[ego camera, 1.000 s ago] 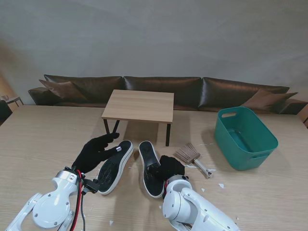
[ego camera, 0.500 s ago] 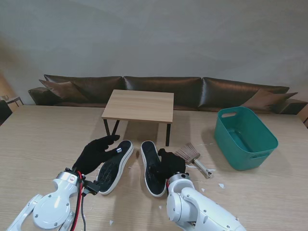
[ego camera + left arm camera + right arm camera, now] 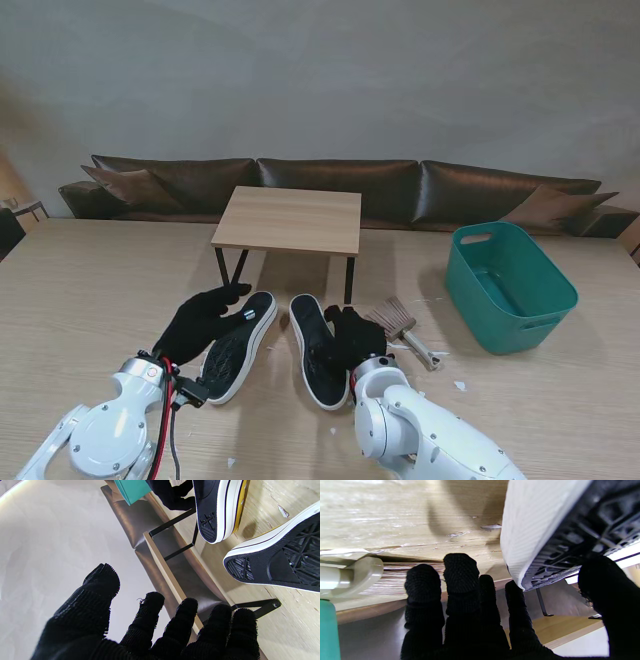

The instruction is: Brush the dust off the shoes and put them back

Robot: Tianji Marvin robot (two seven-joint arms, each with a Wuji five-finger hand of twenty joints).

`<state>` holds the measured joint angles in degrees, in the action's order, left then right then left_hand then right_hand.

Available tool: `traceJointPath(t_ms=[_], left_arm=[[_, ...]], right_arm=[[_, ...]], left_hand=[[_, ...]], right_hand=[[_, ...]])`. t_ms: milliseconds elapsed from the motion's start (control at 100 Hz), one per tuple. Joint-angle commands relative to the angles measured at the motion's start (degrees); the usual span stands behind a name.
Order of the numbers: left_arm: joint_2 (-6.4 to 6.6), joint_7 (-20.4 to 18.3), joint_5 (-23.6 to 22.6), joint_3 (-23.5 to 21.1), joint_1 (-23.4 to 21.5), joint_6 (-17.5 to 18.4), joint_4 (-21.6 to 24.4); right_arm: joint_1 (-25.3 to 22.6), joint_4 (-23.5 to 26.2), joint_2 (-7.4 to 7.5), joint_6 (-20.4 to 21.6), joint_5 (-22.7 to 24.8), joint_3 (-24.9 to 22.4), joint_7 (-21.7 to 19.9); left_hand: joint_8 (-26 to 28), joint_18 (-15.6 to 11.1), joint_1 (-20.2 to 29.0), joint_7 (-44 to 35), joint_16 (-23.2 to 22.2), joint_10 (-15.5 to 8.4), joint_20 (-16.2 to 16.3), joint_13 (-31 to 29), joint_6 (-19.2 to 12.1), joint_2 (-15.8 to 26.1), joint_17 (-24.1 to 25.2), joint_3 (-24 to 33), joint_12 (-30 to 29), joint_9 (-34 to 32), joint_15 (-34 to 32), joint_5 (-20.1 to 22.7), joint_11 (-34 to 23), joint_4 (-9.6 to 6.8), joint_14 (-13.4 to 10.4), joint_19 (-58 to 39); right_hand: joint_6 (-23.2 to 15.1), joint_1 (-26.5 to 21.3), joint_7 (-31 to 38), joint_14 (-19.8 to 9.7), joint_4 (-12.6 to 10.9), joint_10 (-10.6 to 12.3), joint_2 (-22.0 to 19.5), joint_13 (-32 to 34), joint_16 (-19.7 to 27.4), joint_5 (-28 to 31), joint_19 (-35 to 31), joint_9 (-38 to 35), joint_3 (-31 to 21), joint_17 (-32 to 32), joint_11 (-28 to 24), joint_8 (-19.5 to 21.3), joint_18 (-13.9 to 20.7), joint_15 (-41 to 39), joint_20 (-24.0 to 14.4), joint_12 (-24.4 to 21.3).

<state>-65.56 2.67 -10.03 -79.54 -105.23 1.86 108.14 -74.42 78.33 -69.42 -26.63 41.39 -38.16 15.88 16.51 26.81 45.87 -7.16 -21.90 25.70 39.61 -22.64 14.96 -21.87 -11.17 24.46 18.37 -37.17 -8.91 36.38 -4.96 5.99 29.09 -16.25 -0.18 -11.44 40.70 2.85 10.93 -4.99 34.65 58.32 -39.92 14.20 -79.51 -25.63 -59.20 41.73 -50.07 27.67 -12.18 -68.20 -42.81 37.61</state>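
Observation:
Two black-soled shoes with white rims lie sole up before me. The left shoe (image 3: 240, 345) (image 3: 287, 565) is beside my left hand (image 3: 203, 318) (image 3: 150, 630), which hovers open at its left edge with fingers spread. The right shoe (image 3: 315, 350) (image 3: 217, 510) (image 3: 540, 530) lies sole up. My right hand (image 3: 356, 336) (image 3: 470, 610) is at its right edge, thumb over the sole and fingers stretched apart past the white rim, open. The brush (image 3: 400, 325), with tan bristles and a pale handle (image 3: 357, 575), lies just right of that hand.
A small wooden table (image 3: 290, 220) (image 3: 162, 572) on black legs stands just beyond the shoes. A teal basket (image 3: 510, 285) (image 3: 328, 630) sits at the far right. White scraps lie on the tabletop near me. A brown sofa runs along the back.
My right hand has slid forward along the right shoe's edge, toward the brush. The shoe shifted slightly. The left hand has barely moved.

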Motion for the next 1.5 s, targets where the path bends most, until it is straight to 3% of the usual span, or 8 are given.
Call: traceJointPath(t_ms=[0,270,320,450,610,730,860,1490], left_arm=[[-0.17,-1.43,0.34,-0.11,-0.41,-0.37,0.32],[-0.17,-1.53,0.57,-0.03,-0.4,-0.57,0.31],[-0.15,-1.63,0.66,-0.02,-0.4,-0.63,0.31],[-0.13,-1.81,0.84,-0.03,-0.41,-0.8,0.33],[-0.15,-1.74,0.83,-0.04,-0.49,-0.94,0.33],[-0.17,-1.71,0.86,-0.04,-0.53,-1.12,0.36],[-0.18,-1.71,0.95,-0.02,-0.58,-1.3,0.36],[-0.46,-0.51,0.95,0.37,-1.3,-2.29,0.83]], right_arm=[[-0.81,-0.84,0.73,0.47,0.8,0.49,-1.53],[-0.88,0.69,1.87,1.27,2.28,0.23,-4.11],[-0.93,0.87,2.01,1.3,2.65,0.23,-4.28],[-0.86,0.55,2.02,2.36,2.96,0.2,-3.8],[-0.46,1.12,2.83,3.98,3.42,0.31,-6.11],[-0.22,1.24,3.36,5.94,3.96,0.58,-7.27],[0.48,0.61,3.77,7.89,6.47,1.69,-6.5],[2.35,-1.32,4.06,8.25,6.18,6.85,-9.23]], left_hand=[[0.28,-1.29,1.09,-0.06,-0.72,-0.19,0.97,-1.54,-1.03,2.05,0.26,-1.19,0.72,-0.51,-0.73,0.09,-0.32,-2.15,0.27,1.34],[0.32,-1.24,1.27,-0.11,-0.85,-0.27,1.13,-1.72,-1.11,2.34,0.25,-1.62,0.76,-0.68,-0.8,0.22,-0.35,-2.24,0.27,1.33],[0.3,-1.19,1.25,-0.05,-0.87,-0.24,1.15,-1.79,-1.07,2.36,0.21,-1.72,0.78,-0.82,-0.82,0.07,-0.4,-2.24,0.39,1.32],[0.33,-1.23,1.33,-0.12,-0.89,-0.2,1.19,-1.78,-1.04,2.59,0.3,-1.92,0.78,-0.73,-0.81,0.29,-0.34,-2.27,0.27,1.36],[0.37,-1.21,1.38,-0.2,-0.91,-0.27,1.25,-1.81,-0.92,2.76,0.3,-2.21,0.79,-0.82,-0.8,0.53,-0.37,-2.3,0.32,1.36],[0.42,-1.22,1.42,-0.33,-0.91,-0.3,1.29,-1.78,-0.95,2.98,0.34,-2.43,0.79,-0.81,-0.77,0.88,-0.36,-2.32,0.39,1.38],[0.39,-1.24,1.54,-0.24,-0.92,-0.29,1.33,-1.77,-0.89,3.18,0.4,-2.67,0.78,-0.75,-0.74,0.74,-0.34,-2.34,0.3,1.4],[0.45,-1.17,1.99,-0.28,-1.01,-0.17,1.51,-1.85,-0.88,3.67,0.49,-3.68,0.79,-0.78,-0.72,0.96,-0.34,-2.48,0.45,1.44]], right_hand=[[-11.96,-12.4,-3.56,-0.83,-2.12,1.77,10.93,-0.82,0.13,-3.81,1.14,2.99,-9.69,-13.25,-0.92,2.89,1.33,0.03,-1.36,-0.66],[-11.65,-13.06,-8.16,-1.1,-1.54,1.19,14.43,-4.91,0.17,-8.69,3.29,12.18,-9.83,-15.13,-1.63,6.61,1.29,2.47,-1.49,-0.57],[-11.27,-13.53,-9.12,-1.15,-1.34,1.12,15.34,-5.43,-0.01,-9.52,3.57,14.14,-10.43,-15.22,-2.64,10.25,1.43,2.82,-1.77,-0.79],[-12.86,-17.18,-6.22,-0.83,-1.73,1.86,16.24,-6.33,0.1,-4.33,4.51,13.51,-13.29,-15.95,-3.2,14.68,1.48,3.72,-1.67,-0.78],[-12.67,-15.62,-2.15,-0.29,-1.43,2.86,15.52,-5.85,-0.03,1.66,4.73,8.88,-13.26,-16.22,-2.93,16.5,1.53,3.82,-1.78,-0.82],[-12.11,-13.81,0.46,-0.06,-1.0,3.44,16.07,-5.22,-0.23,5.79,4.68,5.29,-12.36,-15.98,-2.47,15.82,1.47,3.96,-1.88,-0.32],[-10.6,-12.13,2.9,-0.38,-0.78,4.34,17.53,-3.3,-0.45,10.19,4.54,0.06,-12.23,-15.02,-1.43,12.18,1.36,4.23,-1.79,0.73],[-9.53,-11.87,3.82,-0.41,-0.78,5.19,17.34,-1.28,-1.26,12.85,4.17,-4.84,-11.71,-13.99,-1.02,10.54,1.45,3.69,-1.52,2.08]])
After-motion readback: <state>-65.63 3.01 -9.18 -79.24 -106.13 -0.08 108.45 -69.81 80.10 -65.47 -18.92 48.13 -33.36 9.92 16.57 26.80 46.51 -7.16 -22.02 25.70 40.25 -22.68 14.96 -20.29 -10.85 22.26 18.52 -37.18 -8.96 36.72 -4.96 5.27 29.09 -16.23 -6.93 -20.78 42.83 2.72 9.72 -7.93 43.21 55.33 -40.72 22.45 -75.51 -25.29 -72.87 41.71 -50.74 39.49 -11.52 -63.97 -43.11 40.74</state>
